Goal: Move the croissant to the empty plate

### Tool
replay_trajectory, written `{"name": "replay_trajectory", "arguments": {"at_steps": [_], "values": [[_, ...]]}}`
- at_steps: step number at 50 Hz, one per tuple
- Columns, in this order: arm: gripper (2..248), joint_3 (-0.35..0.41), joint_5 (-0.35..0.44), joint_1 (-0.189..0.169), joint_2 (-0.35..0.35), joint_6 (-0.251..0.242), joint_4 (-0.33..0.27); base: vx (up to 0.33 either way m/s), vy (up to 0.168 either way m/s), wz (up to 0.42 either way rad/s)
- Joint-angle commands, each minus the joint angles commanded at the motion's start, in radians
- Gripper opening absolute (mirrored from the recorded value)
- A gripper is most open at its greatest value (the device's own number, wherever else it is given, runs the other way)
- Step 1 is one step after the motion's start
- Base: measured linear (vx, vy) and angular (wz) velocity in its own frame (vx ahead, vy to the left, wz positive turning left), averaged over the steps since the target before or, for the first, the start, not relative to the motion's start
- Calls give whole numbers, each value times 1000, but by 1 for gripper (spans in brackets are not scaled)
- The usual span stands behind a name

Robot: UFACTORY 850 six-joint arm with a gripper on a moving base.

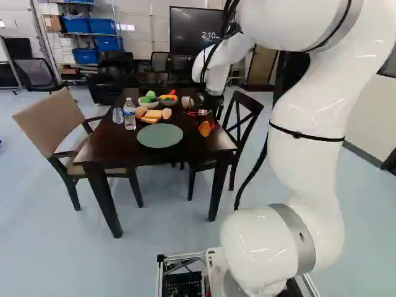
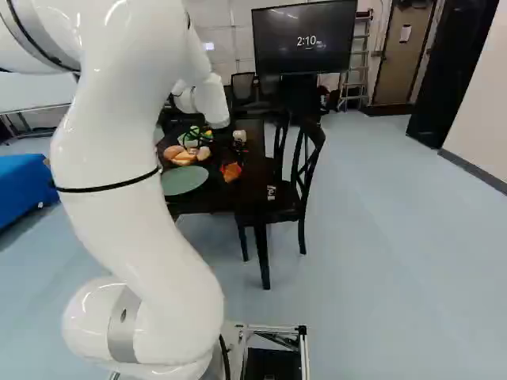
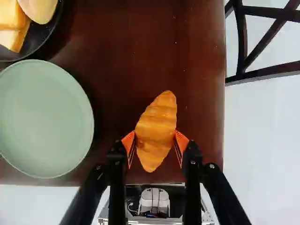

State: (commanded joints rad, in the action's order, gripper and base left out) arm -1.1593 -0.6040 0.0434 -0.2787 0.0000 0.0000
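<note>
one croissant (image 3: pixel 158 119) gripped from both sides by the gripper (image 3: pixel 155 135), beside the empty plate (image 3: pixel 44 117). transfer and release outstanding.

Wrist view crops green plate (image 3: pixel 44 117), dark dish (image 3: pixel 40 38).

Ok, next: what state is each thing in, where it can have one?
Gripper: fingers shut on croissant.
Croissant: gripped; lifted.
Green plate: empty.
Dark dish: holding bread.
White bowl: filled.
Other bowl: filled.
Labelled bottle: upright.
Beige chair: unoccupied.
Screen: on, showing the time.
</note>
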Motion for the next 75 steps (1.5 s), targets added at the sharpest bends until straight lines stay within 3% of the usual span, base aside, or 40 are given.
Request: {"name": "replay_trajectory", "arguments": {"at_steps": [38,75], "values": [[127,14,0,2,109,0,0,0,0,0],[127,-11,0,121,92,0,0,0,0,0]]}}
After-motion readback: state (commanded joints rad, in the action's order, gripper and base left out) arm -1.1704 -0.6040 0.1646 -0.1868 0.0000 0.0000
